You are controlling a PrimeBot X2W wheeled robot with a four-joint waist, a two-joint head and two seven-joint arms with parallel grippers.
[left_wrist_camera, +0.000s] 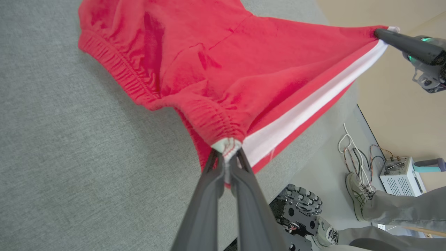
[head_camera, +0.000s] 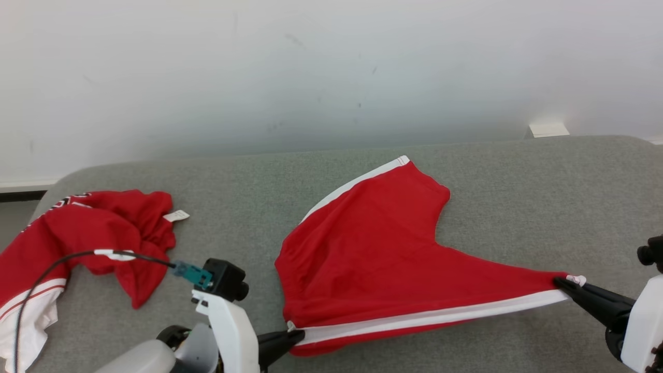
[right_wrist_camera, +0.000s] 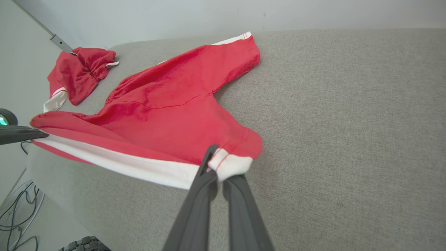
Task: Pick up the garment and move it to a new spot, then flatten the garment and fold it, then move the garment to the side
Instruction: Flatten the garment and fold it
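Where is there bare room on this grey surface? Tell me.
Widest bare patch: grey surface right of the shorts, up to the wall. A narrower gap lies between shorts and crumpled red garment. The left end is crowded by that garment and a cable.

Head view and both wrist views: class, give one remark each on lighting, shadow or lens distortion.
Head view: soft even light, no glare; the wall shades greyer toward the grey surface. Left wrist view: wide-angle stretch makes the left gripper loom large before the red shorts. Right wrist view: faint soft shadow under the shorts' lifted striped edge near the right gripper.
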